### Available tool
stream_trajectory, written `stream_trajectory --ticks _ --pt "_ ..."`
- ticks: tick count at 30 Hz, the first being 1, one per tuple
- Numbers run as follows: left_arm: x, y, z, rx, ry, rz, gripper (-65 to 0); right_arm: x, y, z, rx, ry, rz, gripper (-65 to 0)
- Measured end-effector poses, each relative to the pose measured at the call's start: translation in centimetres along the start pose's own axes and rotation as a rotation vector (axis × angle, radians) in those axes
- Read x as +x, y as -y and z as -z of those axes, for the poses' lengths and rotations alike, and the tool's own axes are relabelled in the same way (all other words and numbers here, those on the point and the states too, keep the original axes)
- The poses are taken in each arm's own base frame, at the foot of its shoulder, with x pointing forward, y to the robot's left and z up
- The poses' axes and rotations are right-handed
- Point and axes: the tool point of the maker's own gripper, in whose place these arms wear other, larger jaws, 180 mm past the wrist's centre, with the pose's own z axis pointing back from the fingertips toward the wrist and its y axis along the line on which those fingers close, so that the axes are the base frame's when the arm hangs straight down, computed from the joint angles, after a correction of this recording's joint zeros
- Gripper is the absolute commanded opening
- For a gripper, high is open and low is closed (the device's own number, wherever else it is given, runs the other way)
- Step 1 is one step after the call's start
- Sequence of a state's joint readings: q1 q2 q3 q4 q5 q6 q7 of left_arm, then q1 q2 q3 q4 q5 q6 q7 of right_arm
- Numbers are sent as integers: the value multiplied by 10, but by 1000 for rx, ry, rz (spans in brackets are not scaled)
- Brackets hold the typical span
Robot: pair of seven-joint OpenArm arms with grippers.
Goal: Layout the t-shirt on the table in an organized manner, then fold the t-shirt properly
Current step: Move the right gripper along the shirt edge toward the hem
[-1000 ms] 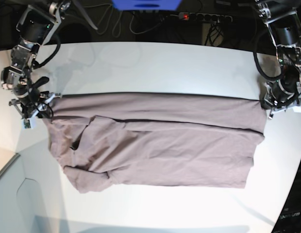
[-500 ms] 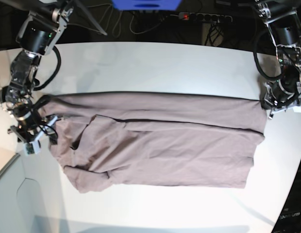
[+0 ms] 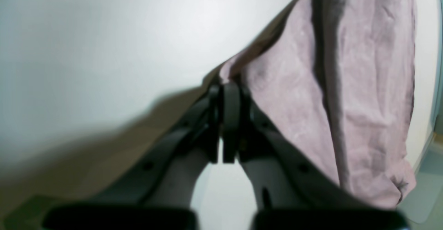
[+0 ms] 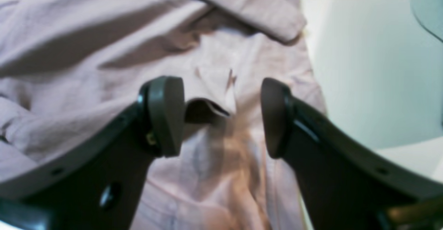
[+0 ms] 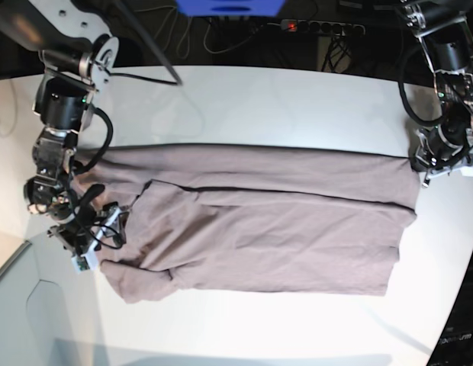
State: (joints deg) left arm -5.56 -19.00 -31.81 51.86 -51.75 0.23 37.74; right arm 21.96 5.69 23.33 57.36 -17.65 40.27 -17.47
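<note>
The mauve t-shirt lies spread lengthwise on the white table, with folds running along it and a rumpled sleeve at its left end. My left gripper is at the shirt's far right corner. In the left wrist view that gripper is shut on the corner of the t-shirt. My right gripper hovers over the shirt's left end. In the right wrist view it is open, its fingers standing above wrinkled cloth and holding nothing.
A power strip and cables lie behind the table's far edge. A grey panel sits beyond the table's curved front left edge. Bare tabletop lies behind and in front of the shirt.
My right gripper has opened, let go of the shirt's far left corner and moved forward along the left end. The left arm has not moved.
</note>
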Motion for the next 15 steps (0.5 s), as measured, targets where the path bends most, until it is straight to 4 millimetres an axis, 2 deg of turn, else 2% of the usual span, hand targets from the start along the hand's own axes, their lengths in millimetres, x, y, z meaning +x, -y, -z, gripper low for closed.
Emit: stream_trajectory --ticks 4,10,15 --pt "0 0 0 0 1 0 -650 3 -1 1 4 5 -2 -295" --pt "0 0 0 -1 2 -2 -650 -18 -30 15 80 -53 13 -295" --pt "0 0 0 -1 2 -2 -650 -14 -28 19 85 -51 20 -299"
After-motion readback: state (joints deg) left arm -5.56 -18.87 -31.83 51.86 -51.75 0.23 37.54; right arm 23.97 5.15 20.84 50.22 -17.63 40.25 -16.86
